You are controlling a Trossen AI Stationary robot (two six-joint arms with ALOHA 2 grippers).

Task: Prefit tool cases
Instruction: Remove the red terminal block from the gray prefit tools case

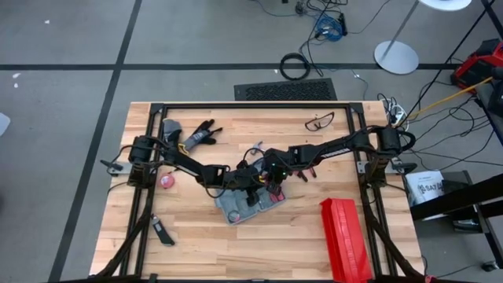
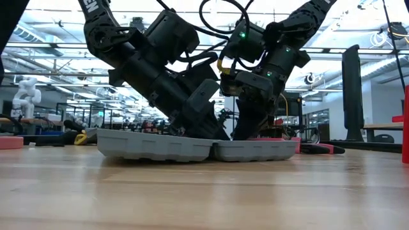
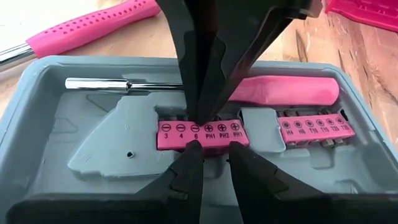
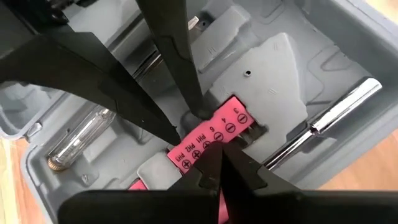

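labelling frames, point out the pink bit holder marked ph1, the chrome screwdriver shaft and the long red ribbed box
pink bit holder (image 3: 202, 133): left wrist view, its labelled face
chrome screwdriver shaft (image 3: 124, 84): left wrist view, mid-shaft
long red ribbed box (image 1: 344, 240): high view, its top

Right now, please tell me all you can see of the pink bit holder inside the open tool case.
The pink bit holder is a small plastic strip printed 3, 4, 6, PH1, PH2, PH1 with screw-head symbols. It sits in a moulded slot of the grey tool case, below a chrome-shafted screwdriver. The left gripper and right gripper both meet at it, fingertips against its edges.
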